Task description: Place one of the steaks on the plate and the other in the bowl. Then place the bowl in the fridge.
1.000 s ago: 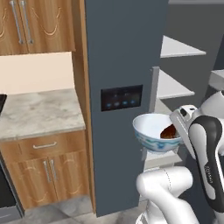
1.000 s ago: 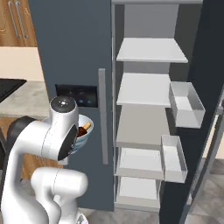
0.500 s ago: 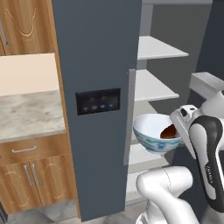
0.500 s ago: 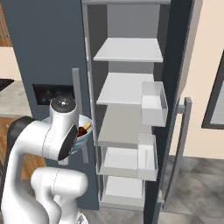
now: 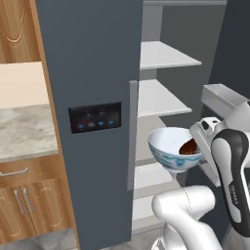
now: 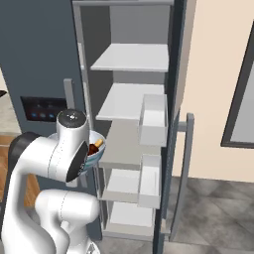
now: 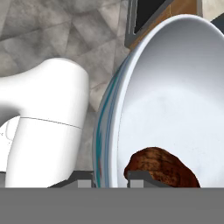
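Kitchen, fridge (image 5: 93,73) right door open, shelves (image 6: 130,101) bare. View has swung from bench toward fridge: base closing in. Fingers (image 7: 111,178) clamped on bowl (image 5: 171,146) rim, dark steak (image 7: 162,168) inside, raised near shelves. Placement remains.

Brown wood cabinet (image 5: 22,205) w/ grey bar handles lower left, pale marble countertop (image 5: 24,134) above. Grey stone-tile floor (image 6: 213,208) at right, beige wall (image 6: 213,74) behind, dark-framed window (image 6: 243,99) at far right.

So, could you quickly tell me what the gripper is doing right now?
Gripper: closed on the rim of the bowl, which holds the dark steak.
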Robot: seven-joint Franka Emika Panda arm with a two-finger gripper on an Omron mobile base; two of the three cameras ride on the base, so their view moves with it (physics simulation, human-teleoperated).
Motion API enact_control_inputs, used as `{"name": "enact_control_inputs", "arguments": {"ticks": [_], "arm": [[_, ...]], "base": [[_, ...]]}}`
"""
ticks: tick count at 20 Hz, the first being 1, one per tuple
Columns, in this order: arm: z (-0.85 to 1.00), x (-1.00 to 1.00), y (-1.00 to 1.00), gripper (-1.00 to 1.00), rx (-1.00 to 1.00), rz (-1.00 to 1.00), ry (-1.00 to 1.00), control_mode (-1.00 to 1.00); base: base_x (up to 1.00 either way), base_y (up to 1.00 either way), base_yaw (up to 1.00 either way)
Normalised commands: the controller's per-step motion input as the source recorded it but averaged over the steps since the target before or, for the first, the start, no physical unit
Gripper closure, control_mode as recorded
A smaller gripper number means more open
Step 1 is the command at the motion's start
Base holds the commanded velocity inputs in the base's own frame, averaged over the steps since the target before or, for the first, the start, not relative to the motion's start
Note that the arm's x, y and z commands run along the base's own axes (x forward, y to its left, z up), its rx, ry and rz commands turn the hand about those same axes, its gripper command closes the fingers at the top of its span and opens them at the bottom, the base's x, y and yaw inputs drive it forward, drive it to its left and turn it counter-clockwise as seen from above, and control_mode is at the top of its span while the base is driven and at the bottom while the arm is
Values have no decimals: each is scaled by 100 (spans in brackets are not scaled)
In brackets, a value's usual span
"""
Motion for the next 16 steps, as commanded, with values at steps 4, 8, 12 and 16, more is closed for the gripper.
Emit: {"name": "enact_control_inputs", "arguments": {"ticks": [4,8,12,16], "arm": [[0,0,0,100,0,0,0,100],[0,0,0,100,0,0,0,100],[0,0,0,100,0,0,0,100],[0,0,0,100,0,0,0,100]], "base": [[46,-10,-4],[39,-9,-5],[38,-17,-4],[41,-21,-4]]}}
